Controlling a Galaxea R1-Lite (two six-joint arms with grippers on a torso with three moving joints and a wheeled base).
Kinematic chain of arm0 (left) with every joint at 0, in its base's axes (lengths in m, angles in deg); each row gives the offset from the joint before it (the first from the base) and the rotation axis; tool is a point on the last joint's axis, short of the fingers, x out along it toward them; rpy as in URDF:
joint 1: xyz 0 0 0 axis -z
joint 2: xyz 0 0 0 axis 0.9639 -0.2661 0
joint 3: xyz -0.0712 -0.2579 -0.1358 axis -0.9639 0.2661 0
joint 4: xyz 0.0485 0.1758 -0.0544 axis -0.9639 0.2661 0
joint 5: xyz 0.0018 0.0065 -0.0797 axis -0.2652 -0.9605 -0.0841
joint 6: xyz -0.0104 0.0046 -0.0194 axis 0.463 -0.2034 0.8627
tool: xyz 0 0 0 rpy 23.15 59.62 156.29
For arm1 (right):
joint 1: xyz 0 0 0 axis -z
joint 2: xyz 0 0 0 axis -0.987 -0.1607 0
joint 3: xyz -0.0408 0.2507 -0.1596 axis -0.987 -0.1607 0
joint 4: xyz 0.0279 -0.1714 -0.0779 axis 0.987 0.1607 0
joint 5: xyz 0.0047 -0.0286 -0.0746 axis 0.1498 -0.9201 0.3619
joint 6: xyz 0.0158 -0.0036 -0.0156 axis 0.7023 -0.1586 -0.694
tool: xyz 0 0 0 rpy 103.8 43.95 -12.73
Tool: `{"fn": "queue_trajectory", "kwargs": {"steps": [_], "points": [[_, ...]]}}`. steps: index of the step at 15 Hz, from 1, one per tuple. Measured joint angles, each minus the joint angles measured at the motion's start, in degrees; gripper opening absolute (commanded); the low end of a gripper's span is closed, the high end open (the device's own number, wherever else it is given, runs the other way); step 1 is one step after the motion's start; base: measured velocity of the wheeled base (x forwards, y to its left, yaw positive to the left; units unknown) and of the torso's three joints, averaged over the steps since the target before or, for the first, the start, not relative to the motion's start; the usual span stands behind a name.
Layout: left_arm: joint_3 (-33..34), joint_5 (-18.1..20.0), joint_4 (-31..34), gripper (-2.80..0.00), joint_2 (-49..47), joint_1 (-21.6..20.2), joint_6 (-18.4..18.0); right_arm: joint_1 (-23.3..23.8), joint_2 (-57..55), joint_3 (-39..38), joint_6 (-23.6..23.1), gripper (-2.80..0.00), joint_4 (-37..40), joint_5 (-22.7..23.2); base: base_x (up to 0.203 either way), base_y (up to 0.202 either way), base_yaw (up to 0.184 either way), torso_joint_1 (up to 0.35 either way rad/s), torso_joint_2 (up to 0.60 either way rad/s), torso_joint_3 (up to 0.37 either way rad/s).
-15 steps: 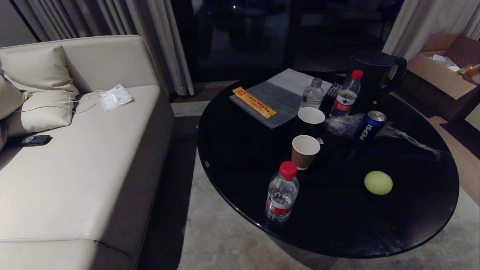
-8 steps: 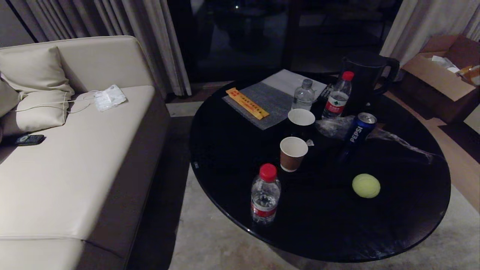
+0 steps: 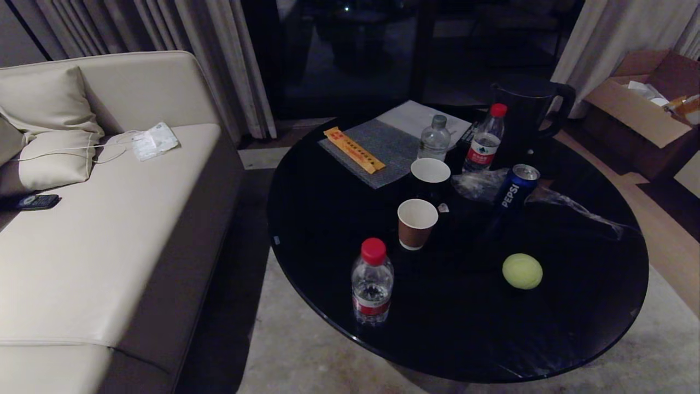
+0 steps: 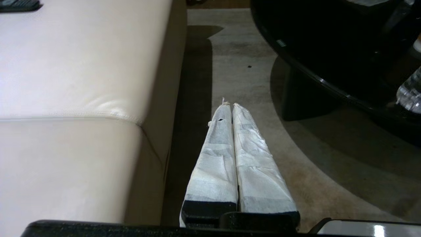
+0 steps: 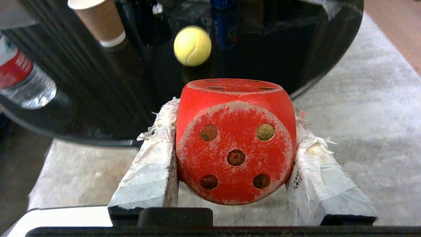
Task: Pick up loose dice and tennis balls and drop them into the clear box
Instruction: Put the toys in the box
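Note:
My right gripper (image 5: 235, 108) is shut on a red die (image 5: 235, 141) with worn gold pips, held above the carpet just off the near edge of the round black table (image 5: 98, 108). A yellow-green tennis ball (image 3: 522, 271) lies on the table's near right part and shows beyond the die as the same tennis ball (image 5: 192, 46). My left gripper (image 4: 229, 104) is shut and holds nothing, over the carpet between sofa and table. Neither arm shows in the head view. The clear box is out of view.
On the round black table (image 3: 328, 219) stand a water bottle (image 3: 372, 282), two paper cups (image 3: 417, 223), a Pepsi can (image 3: 515, 189), more bottles, a kettle (image 3: 525, 117) and a grey mat. A beige sofa (image 3: 109, 230) stands left, a cardboard box (image 3: 640, 109) far right.
The whole head view has shifted: the table and sofa have slid left in the picture, so the camera has moved. Both arms are moving level, and the die stays gripped.

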Motion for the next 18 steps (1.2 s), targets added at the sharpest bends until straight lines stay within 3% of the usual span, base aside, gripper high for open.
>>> {"fn": "queue_trajectory", "kwargs": {"steps": [18], "points": [[0.0,0.0,0.0,-2.8,0.0,0.02,0.09,0.02,0.0,0.02,0.0,-2.8,-0.02,0.02,-0.183,0.0,-0.001,0.002,0.0,0.002]]}}
